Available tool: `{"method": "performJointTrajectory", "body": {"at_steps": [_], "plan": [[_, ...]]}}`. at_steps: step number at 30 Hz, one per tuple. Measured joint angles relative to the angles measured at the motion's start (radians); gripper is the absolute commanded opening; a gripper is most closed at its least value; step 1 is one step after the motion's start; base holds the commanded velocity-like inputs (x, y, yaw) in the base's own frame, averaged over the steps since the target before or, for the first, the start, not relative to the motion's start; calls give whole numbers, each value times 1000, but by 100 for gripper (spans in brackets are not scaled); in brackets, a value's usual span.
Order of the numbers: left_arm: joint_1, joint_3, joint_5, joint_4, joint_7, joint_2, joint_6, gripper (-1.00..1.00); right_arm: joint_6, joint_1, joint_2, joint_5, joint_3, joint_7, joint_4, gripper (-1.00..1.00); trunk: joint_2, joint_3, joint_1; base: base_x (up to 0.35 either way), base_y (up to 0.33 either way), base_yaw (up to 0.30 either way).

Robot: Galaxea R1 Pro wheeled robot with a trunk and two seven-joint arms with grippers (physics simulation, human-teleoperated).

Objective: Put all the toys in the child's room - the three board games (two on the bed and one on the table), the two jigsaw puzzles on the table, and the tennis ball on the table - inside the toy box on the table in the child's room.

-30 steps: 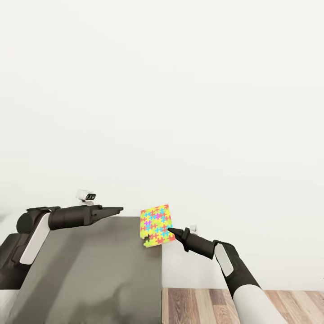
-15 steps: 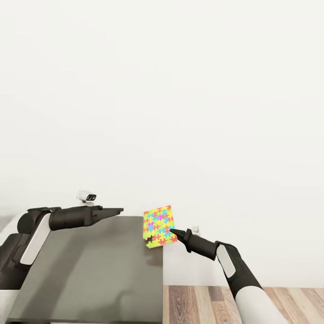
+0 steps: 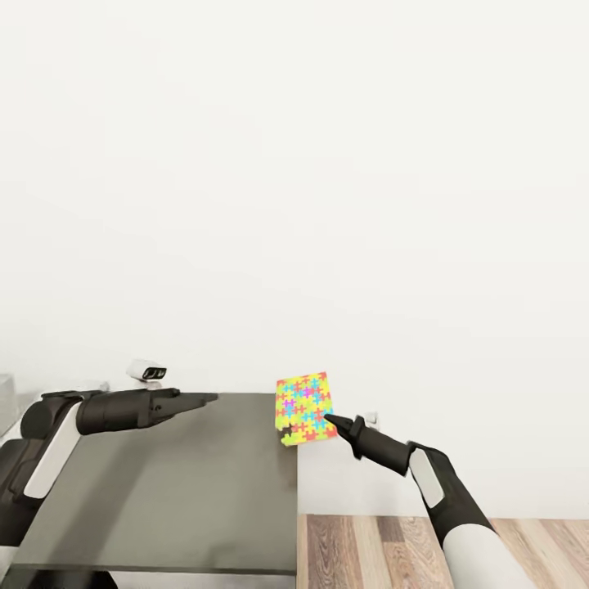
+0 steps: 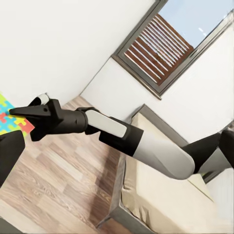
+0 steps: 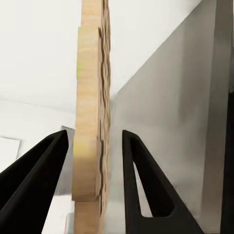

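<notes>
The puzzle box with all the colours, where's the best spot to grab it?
Probably by its thin edge. The jigsaw puzzle stands nearly upright by the dark cabinet top's corner, edge towards the right gripper. In the right wrist view a finger sits on each flat face, so pinching across from that side suits it.

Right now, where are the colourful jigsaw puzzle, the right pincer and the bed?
jigsaw puzzle point(image 3: 304, 407): head view, middle of its patterned face.
right pincer point(image 3: 330, 420): head view, fingertips.
bed point(image 4: 161, 204): left wrist view, beige mattress.

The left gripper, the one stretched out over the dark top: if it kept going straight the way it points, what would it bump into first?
Probably the right arm; the left gripper points toward it, though depth is unclear.
</notes>
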Motion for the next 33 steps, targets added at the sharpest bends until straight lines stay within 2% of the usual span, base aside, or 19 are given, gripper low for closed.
{"method": "performJointTrajectory", "body": {"at_steps": [7, 18, 24, 33], "plan": [[2, 4, -3, -1, -13, 0, 0, 100, -5, 4, -4, 3, -32, 44, 1, -100, 49, 22, -27, -7, 1, 0], [0, 8, -2, -1, -14, 3, 0, 100, -4, 5, -5, 2, -42, 48, 1, -100, 126, 56, -69, 0, 0, 0], [-1, 9, -1, 0, -14, 32, 0, 100, -4, 5, -4, 1, -74, 49, 1, -100, 168, 75, -92, 0, 0, 0], [-1, 8, -2, 0, -14, 35, 0, 100, -51, 6, -2, 1, -80, 50, 1, -100, 231, 103, -126, -130, 0, 0]]}}
